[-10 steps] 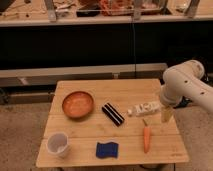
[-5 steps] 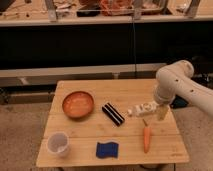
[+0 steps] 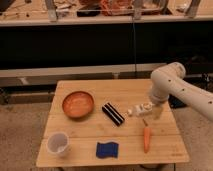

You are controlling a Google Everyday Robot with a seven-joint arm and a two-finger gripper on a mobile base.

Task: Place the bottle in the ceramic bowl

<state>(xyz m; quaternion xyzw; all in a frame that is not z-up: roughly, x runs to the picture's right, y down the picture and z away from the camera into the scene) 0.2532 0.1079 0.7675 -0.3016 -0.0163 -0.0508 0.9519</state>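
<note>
The small white bottle [image 3: 139, 109] lies on its side on the right part of the wooden table [image 3: 90, 132]. The orange-brown ceramic bowl [image 3: 78, 104] stands on the table's left part, well apart from the bottle. My gripper [image 3: 152, 108] hangs from the white arm [image 3: 167, 82] and shows at the bottle's right end in the picture. I cannot tell whether it touches the bottle.
A black bar with white stripes [image 3: 113, 113] lies between the bowl and the bottle. A carrot [image 3: 146, 139] lies just in front of the bottle. A white cup [image 3: 58, 144] and a blue sponge [image 3: 107, 149] sit near the front edge. A dark shelf unit [image 3: 100, 45] stands behind the table.
The arm has swung left and the gripper has come down a little. The bottle and the other things have not moved.
</note>
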